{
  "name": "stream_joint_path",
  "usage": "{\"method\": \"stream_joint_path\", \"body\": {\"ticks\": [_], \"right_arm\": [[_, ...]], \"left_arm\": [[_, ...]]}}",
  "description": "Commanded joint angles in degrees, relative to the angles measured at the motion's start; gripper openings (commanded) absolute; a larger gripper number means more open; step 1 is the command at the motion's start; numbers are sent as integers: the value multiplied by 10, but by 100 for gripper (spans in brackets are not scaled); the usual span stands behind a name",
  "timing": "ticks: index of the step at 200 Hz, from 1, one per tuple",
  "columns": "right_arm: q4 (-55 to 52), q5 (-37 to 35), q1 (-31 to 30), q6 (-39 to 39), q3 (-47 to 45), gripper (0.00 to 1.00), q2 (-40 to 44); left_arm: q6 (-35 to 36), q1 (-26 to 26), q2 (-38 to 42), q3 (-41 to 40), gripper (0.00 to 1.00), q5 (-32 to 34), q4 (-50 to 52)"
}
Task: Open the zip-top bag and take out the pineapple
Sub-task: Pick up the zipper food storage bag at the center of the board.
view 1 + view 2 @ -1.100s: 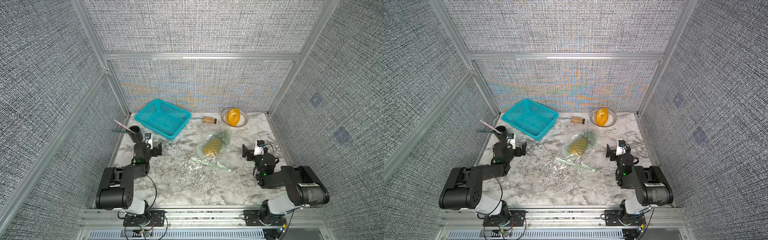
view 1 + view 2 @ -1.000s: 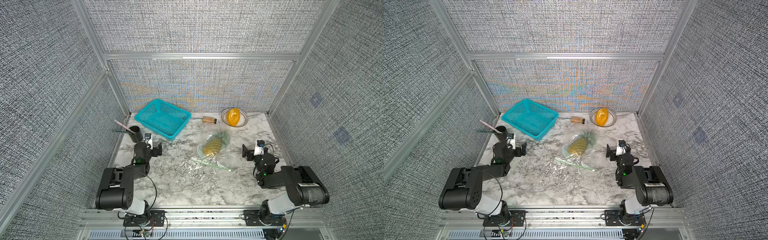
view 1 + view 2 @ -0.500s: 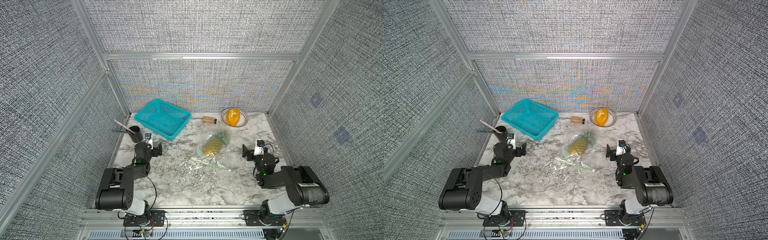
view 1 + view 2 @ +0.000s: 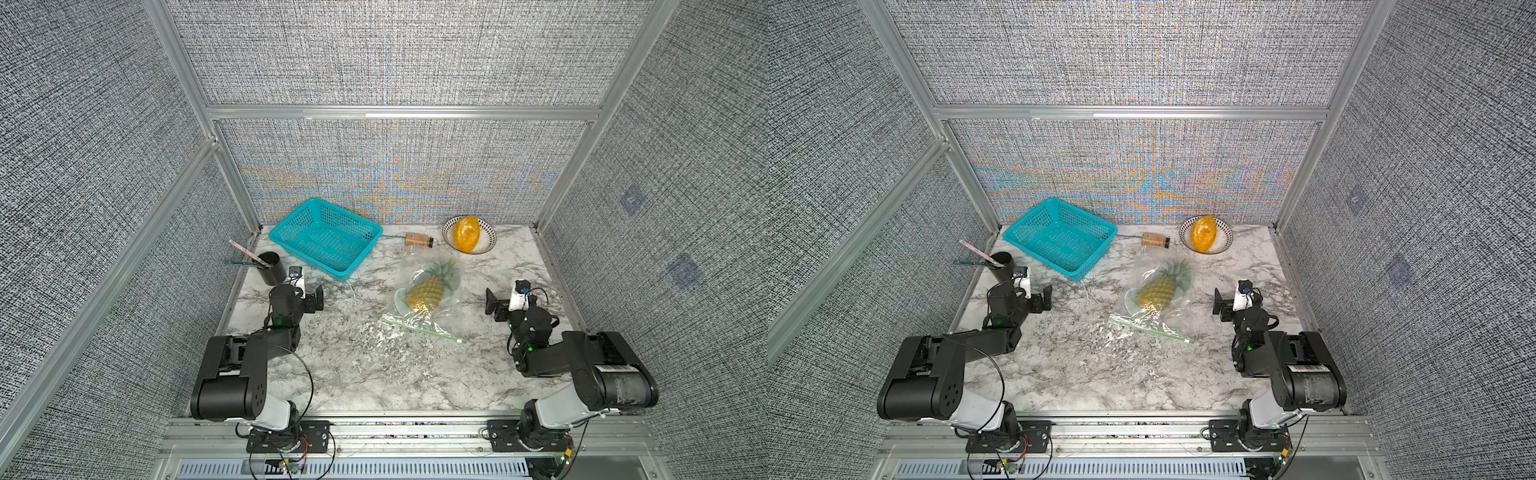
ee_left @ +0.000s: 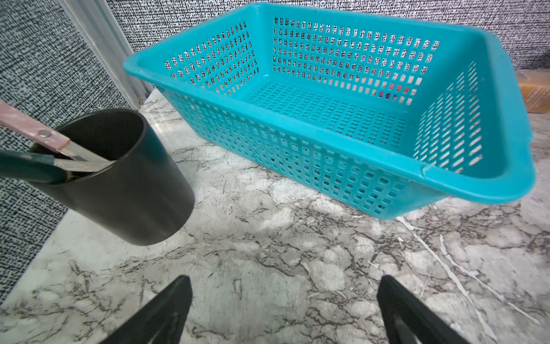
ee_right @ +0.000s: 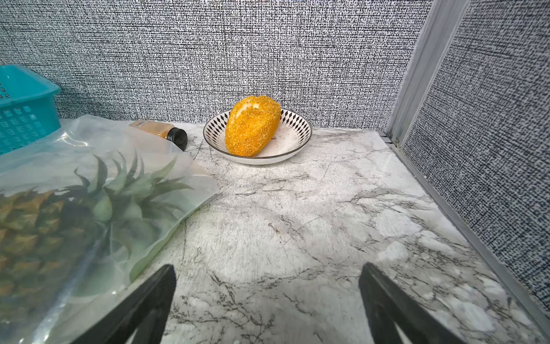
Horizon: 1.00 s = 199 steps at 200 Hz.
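The clear zip-top bag lies flat mid-table, its pale green zip strip along the near edge. Inside it lies the pineapple, yellow scaly body and green crown pointing toward the back wall. In the right wrist view the bag and the pineapple sit beside my right gripper, which is open and empty over bare marble. My left gripper is open and empty too, low at the table's left, apart from the bag. The right gripper rests to the bag's right.
A teal basket stands at the back left. A black cup with utensils is near the left wall. A patterned bowl with an orange oval bread roll and a small spice jar lie at the back.
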<state>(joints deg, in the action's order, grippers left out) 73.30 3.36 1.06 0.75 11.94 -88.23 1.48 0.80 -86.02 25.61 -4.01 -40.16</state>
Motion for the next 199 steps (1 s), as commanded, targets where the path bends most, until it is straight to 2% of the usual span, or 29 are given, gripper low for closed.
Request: {"method": "stream_joint_path", "body": {"ticks": [1,10,22,35,41,48,55,68,92,109,131,154,179,199], "right_arm": [[12,4,0,-1,2,98,4],[-6,4,0,-1,12,98,13],[-108,-14,-2,-7,57,98,44],[-310,-79,-3,-58,153,98,64],[-394,-113,-3,-87,198,98,59],[-467,-132,-3,-113,235,98,50],[-517,-134,-4,-127,265,98,41],[-597,-134,-10,-163,306,98,26],[-702,-113,-31,-212,356,98,29],[-748,-76,-49,-234,360,98,59],[-793,-6,-60,-279,344,98,107],[-808,85,-70,-317,295,98,146],[-805,129,-103,-334,250,98,178],[-780,149,-131,-333,213,98,199]], "left_arm": [[-5,-1,3,2,99,13,-2],[-13,0,11,10,99,29,20],[-38,0,23,32,99,75,59],[-69,0,34,99,99,152,199],[-103,-1,28,131,99,211,260],[-150,-1,18,176,99,278,347],[-160,-5,7,211,100,297,413],[-159,-5,8,234,100,279,461],[-204,-1,38,275,100,217,556],[-239,11,48,323,100,115,634],[-290,61,42,389,100,36,741],[-349,126,15,461,100,24,874],[-398,196,0,483,100,-21,888],[-428,229,-22,490,100,-72,881]]}}
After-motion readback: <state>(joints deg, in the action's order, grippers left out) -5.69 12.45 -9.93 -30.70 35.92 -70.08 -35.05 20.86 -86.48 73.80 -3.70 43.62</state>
